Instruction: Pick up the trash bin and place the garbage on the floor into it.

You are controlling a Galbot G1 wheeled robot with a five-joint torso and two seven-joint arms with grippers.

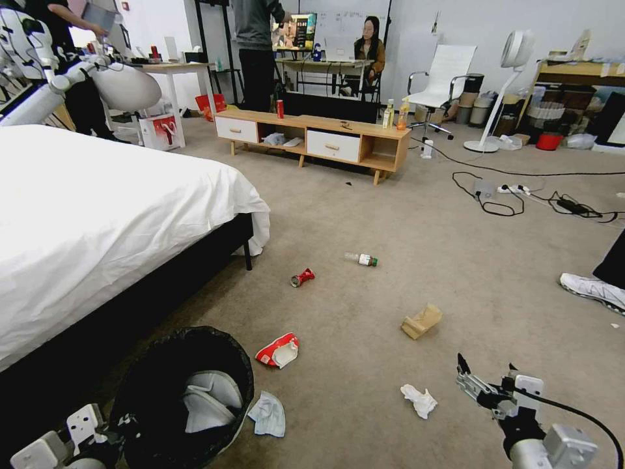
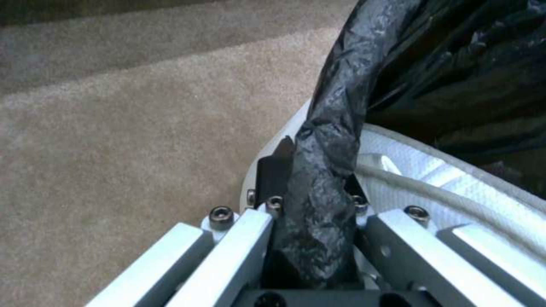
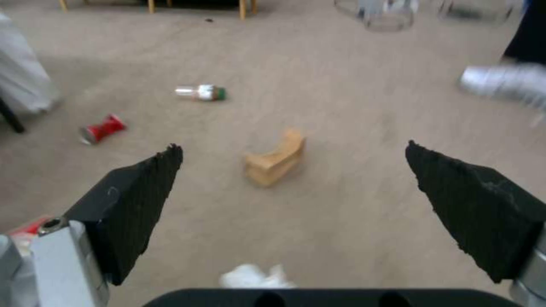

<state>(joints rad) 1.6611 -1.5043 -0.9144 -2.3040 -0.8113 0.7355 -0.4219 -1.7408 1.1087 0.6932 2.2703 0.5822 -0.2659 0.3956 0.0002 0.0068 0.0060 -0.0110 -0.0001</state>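
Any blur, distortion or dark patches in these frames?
Head view: sharp, with wide-angle bending at the edges and the trash bin interior dark. Right wrist view: a shoe smeared by motion blur. Left wrist view: soft throughout.

bed (image 1: 97, 215) left | TV cabinet (image 1: 312, 137) behind | white chair (image 1: 443, 85) | fan (image 1: 508, 85)

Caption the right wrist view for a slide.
Open right end effector above carpet, paper bag between its fingertips, tissue nearest, can and bottle beyond.
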